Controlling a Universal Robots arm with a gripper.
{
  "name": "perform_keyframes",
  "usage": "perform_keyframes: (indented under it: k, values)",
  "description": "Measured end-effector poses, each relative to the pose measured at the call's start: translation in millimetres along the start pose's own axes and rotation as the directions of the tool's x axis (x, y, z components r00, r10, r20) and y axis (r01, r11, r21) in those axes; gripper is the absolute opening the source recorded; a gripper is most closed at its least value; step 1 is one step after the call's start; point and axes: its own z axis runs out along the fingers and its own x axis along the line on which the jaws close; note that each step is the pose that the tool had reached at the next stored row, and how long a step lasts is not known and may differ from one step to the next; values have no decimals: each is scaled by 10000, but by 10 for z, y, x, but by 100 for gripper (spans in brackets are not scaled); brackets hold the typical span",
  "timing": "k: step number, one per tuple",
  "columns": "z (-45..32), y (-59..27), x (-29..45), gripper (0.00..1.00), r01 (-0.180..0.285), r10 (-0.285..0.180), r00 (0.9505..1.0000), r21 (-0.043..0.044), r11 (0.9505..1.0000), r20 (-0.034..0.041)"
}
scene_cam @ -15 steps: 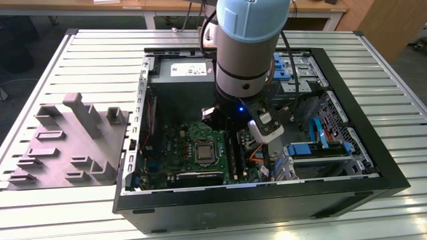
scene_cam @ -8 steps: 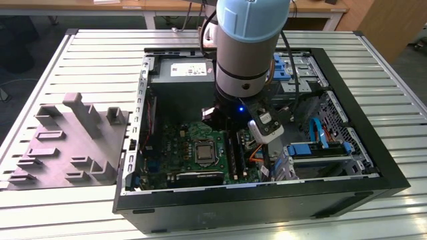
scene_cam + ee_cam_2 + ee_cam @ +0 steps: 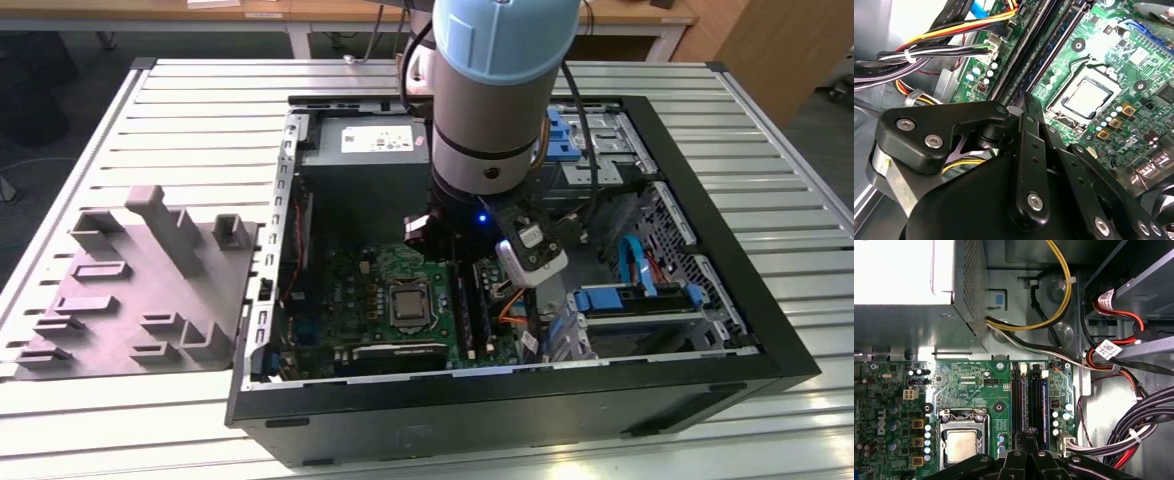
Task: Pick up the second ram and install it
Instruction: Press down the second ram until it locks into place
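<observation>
A: State of the black claw (image 3: 1029, 440)?

B: It sits low over the long black plastic memory slots (image 3: 1030, 400) in both wrist views, fingers drawn close together. Whether they grip anything, I cannot tell (linkage blocks the tips).

A: And the second ram (image 3: 1044, 405)?

B: A long narrow dark blue stick stands in the slot, just beside the claw tips.

A: Surroundings?

B: Green motherboard (image 3: 969, 385) with square silver processor socket (image 3: 962, 445); black open computer case (image 3: 747, 330) on the slatted metal counter (image 3: 200, 130); grey moulded tray (image 3: 134, 290) at the exterior view's left.
</observation>
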Motion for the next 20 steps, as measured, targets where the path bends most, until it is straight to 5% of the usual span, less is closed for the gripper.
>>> perform_keyframes:
  k: [11, 20]
  values:
    - [2, 19, 1, 11, -1, 1, 10000, -1, 10000, 0]
    - [18, 133, 4, 11, 0, 0, 10000, -1, 10000, 0]
